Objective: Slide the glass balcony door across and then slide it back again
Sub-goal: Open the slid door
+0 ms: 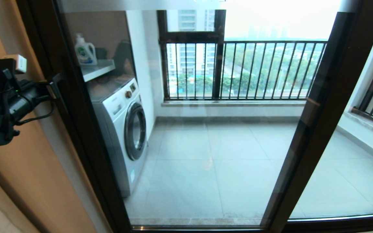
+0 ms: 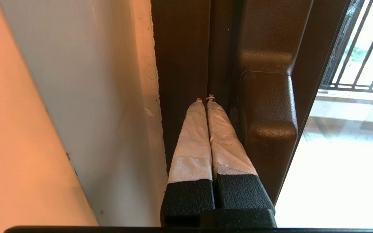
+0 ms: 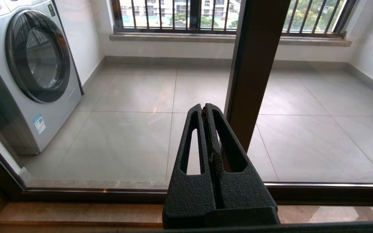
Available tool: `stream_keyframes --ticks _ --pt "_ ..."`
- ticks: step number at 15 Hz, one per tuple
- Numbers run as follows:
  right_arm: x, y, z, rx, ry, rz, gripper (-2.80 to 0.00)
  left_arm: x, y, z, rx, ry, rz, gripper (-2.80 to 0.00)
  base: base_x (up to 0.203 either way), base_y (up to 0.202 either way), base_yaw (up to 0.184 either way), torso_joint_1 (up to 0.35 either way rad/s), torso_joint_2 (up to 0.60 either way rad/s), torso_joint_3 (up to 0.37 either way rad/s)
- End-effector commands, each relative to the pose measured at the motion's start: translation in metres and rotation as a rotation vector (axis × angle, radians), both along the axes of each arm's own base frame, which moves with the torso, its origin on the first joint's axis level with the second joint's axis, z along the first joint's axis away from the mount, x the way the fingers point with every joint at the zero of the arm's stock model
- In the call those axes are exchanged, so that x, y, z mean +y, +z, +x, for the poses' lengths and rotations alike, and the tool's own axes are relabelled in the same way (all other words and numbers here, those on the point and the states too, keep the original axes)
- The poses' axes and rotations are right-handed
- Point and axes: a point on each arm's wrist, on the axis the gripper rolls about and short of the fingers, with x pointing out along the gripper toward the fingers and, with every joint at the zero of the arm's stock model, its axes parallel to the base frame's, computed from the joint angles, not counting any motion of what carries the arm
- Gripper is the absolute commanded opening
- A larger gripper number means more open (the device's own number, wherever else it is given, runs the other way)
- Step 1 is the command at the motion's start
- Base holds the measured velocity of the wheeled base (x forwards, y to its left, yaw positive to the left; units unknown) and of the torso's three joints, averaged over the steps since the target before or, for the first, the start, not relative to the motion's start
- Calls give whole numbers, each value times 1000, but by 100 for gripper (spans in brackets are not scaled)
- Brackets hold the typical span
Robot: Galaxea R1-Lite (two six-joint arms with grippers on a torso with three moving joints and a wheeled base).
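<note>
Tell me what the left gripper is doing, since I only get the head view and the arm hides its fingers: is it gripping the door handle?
Observer: No. The left gripper is shut, its taped fingers together beside the handle, not around it.
Operator: Where do the tips point?
Observer: Into the dark frame groove of the glass balcony door, next to the wall.
Operator: And the right gripper? I can't see it.
Observer: The right gripper is shut, empty, low before the glass.
</note>
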Motion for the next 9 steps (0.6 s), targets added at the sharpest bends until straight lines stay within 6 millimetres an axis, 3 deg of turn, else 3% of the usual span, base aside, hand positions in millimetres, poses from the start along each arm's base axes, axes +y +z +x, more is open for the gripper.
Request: stream_keyframes --ticks 1,9 --pt "0 -3 1 12 1 -2 -280 -5 1 1 -5 -23 2 -280 0 0 0 0 0 0" --pt "0 -3 1 12 1 -1 -280 -24 4 1 -15 -55 1 -280 0 0 0 0 0 0"
